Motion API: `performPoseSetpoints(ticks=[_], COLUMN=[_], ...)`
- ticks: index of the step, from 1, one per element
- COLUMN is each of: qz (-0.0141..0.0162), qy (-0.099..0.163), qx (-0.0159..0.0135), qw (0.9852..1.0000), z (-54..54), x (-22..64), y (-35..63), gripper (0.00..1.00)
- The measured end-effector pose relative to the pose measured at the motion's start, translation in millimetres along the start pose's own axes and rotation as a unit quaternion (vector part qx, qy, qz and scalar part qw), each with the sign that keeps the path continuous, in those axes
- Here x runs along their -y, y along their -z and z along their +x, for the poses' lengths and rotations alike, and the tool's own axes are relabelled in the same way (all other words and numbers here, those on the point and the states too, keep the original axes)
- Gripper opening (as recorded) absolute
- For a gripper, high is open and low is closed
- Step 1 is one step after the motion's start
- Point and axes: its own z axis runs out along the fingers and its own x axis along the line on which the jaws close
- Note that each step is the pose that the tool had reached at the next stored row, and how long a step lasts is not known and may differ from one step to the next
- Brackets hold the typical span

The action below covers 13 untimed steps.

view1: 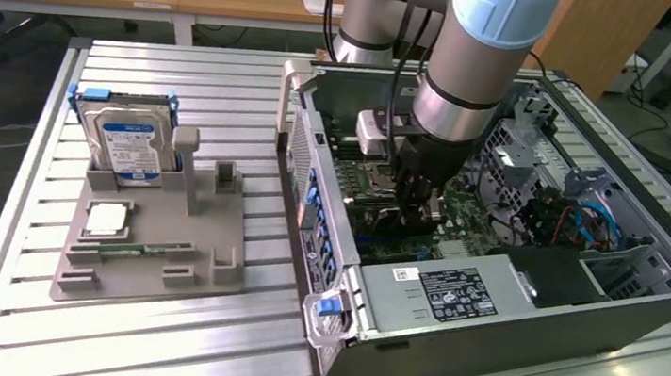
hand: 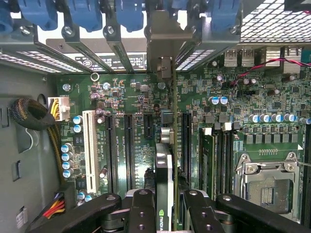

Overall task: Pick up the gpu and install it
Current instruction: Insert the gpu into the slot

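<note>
The gpu (hand: 164, 162) stands on edge between my fingers (hand: 141, 208), a thin card with a black and silver cooler and a green logo. My gripper (hand: 165, 216) is shut on it. The card's silver end bracket (hand: 165, 68) reaches up to the rear slot openings. The card sits over the motherboard (hand: 126, 97), in line with a black expansion slot (hand: 185, 141); whether it is seated I cannot tell. In the exterior view my gripper (view1: 415, 211) reaches down inside the open computer case (view1: 525, 309).
A white slot (hand: 90, 145), further black slots and a CPU socket (hand: 267, 182) lie beside the card. Blue bracket clips (hand: 87, 12) line the case rear. On the exterior view's left, a grey holder (view1: 150, 257) carries a hard drive (view1: 128, 141) and a memory stick (view1: 145, 250).
</note>
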Motion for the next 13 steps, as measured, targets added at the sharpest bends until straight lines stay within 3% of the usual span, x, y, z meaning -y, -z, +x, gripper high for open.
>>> performPoseSetpoints(ticks=[13], qz=[0.0], qy=[0.0], qx=[0.0], qw=[1.0], z=[0.0], x=[-0.1], y=[-3.3], gripper=[0.27])
